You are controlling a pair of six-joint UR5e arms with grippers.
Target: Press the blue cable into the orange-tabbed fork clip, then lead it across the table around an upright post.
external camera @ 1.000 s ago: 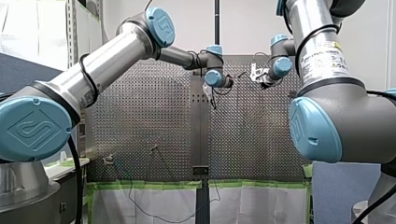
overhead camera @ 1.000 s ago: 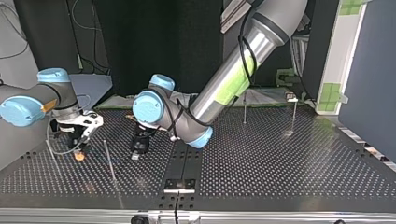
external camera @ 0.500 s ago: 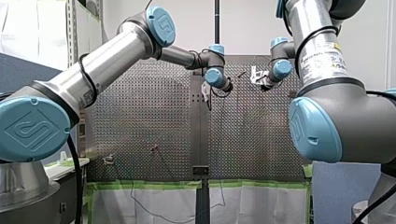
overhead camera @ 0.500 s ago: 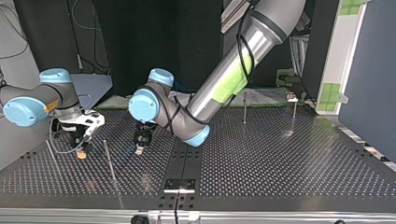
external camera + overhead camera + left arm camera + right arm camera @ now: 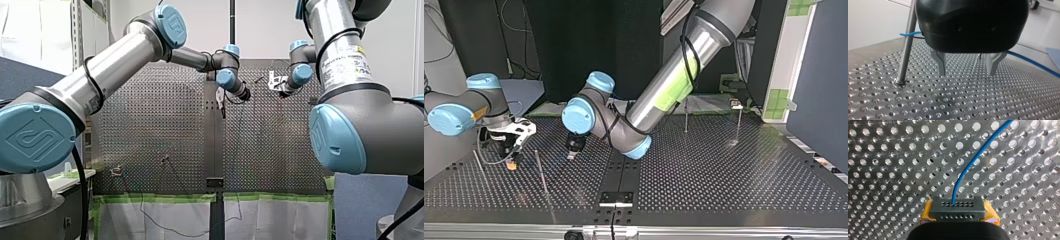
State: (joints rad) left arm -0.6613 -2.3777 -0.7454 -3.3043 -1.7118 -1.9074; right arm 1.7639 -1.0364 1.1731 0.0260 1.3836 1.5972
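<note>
My left gripper (image 5: pixel 968 65) hangs open just above the perforated table (image 5: pixel 953 100), with nothing between its metal fingers (image 5: pixel 941 62). Beside it stands an upright post (image 5: pixel 906 52) with the blue cable (image 5: pixel 909 34) looped round it; the cable also runs past the other finger. In the top view my left gripper (image 5: pixel 572 153) is near the middle post (image 5: pixel 541 172). My right gripper (image 5: pixel 506 146) hovers over the table. In the right wrist view my right gripper (image 5: pixel 956 208) is shut on the blue cable (image 5: pixel 973 160), which ends between its yellow-sided fingertips.
Another slanted post (image 5: pixel 478 165) stands by my right gripper at the top view's left. Two more posts (image 5: pixel 685 115) (image 5: pixel 739 122) stand far at its right. A black centre strip (image 5: pixel 619 175) splits the table. My left arm's forearm (image 5: pixel 674 85) crosses above the middle.
My left gripper has opened and lifted off the table, drawing back from the middle post. My right gripper shifted slightly early on, then stayed still.
</note>
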